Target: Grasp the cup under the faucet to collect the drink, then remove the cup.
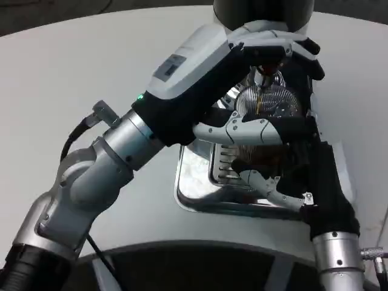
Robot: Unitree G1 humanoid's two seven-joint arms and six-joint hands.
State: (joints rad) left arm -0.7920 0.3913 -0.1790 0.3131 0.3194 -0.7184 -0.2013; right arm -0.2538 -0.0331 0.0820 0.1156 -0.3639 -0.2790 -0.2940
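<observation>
Head view: the cup point(270, 103) is not yet gripped by the right hand point(267, 136), fingers open beside its clear wall, amber drink streaming in from the faucet point(267, 60) directly above. The left hand point(273, 42) is pressed on the faucet top. A steel drip tray point(194, 191) lies beneath.

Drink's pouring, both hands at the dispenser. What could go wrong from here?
1. The stream is running into the cup, and the left hand on the tap sits right over it. If it releases late, the cup may overflow onto the tray.
2. The right hand is open by the cup, hiding most of it, so fill level is hard to judge.
3. Pulling the cup away mid-stream would likely spill.
</observation>
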